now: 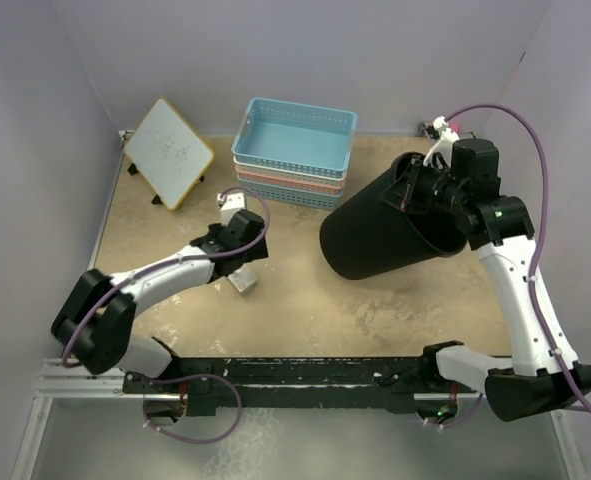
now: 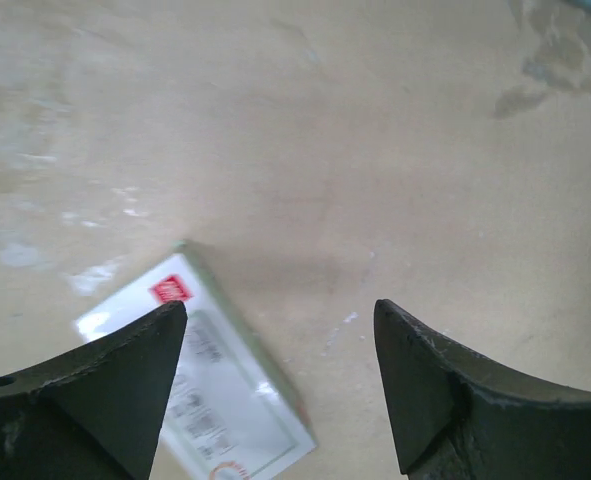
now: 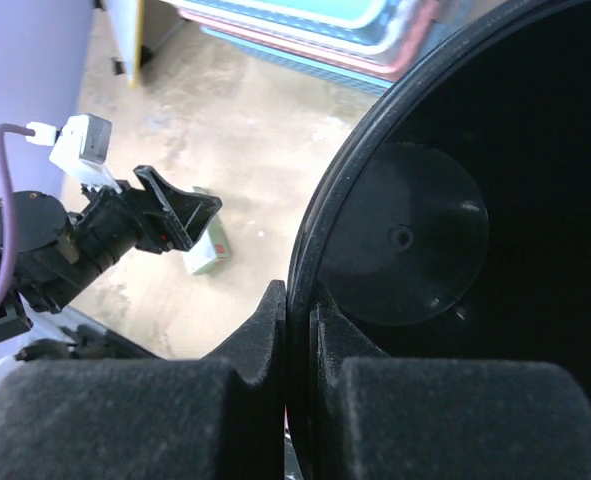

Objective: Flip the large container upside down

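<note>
The left tool point(image 2: 280, 335) hangs wide open and empty over a small white box point(image 2: 215, 400) on the tabletop point(image 2: 375, 130), out of the way. Beyond it the large container point(image 1: 385, 235) is tilted well over, base leftward; the right tool point(image 3: 297, 300) pinches its rim, one finger inside. Best roll that wrist slowly, pinch firm, till the mouth faces down, then set the rim flat, clear of the stacked baskets point(image 1: 295, 150)

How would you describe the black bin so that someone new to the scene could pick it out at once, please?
On the sandy table, look at the right half, just right of the stacked baskets. There the right gripper pinches the rim of a tipped bin. It is the only tall, round, black thing; its neighbours are shallow, rectangular and pastel.
</note>
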`<state>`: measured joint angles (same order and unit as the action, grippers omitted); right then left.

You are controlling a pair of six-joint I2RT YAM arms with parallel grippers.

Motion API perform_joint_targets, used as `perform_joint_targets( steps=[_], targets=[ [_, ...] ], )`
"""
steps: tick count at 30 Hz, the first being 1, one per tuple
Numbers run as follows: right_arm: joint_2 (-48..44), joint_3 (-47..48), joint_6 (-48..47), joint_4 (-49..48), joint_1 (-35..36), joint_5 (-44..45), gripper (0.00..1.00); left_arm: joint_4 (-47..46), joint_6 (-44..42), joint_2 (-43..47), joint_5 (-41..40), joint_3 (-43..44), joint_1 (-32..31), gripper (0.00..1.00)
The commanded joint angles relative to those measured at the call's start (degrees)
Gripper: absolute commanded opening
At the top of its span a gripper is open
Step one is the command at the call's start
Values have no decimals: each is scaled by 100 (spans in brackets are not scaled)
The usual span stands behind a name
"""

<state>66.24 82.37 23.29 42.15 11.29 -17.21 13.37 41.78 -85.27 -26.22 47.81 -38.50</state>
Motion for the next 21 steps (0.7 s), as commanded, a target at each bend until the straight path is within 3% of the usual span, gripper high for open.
perform_joint_targets(
  steps=[1,7,11,14,19,21],
  targets=[
    [-144,-290,854,-905,21,-1530,0,577,5,1156,-529,-57,301,74],
    [-403,-635,2086,-1822,14,-2849,0,657,-97,1904,-379,336,518,75],
    [-507,-1018,2382,-2041,12,-2811,0,702,-26,1736,-191,601,554,75],
    [-593,-1890,2527,-2409,1,-2709,0,549,81,1772,16,559,561,75],
    [-825,-3844,3413,-4775,-113,-3228,0,584,118,1811,-32,426,562,75],
    [-840,-4011,3224,-4652,-200,-3269,0,627,111,1841,9,409,563,75]
  ],
)
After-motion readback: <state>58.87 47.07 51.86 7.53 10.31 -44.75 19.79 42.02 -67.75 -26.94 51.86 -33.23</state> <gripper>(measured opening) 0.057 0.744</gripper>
